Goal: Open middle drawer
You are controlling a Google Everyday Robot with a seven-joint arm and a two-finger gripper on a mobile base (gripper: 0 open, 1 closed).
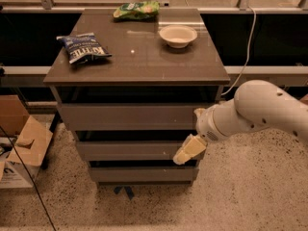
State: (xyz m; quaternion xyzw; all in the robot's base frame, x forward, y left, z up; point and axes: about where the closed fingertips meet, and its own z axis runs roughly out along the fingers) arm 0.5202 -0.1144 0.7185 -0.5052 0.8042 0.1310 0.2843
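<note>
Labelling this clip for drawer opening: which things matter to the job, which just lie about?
Job: middle drawer, second of three; gripper at its right end.
Lying about: blue chip bag, green bag, white bowl on top; cardboard box on floor.

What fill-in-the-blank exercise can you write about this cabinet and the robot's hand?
1. Seen from the camera, the hand is at the ____ end of the middle drawer.
2. The cabinet has ____ drawers.
3. The white ____ stands near the green bag.
4. The blue chip bag lies on the cabinet's ____.
Missing words: right, three, bowl, top.
</note>
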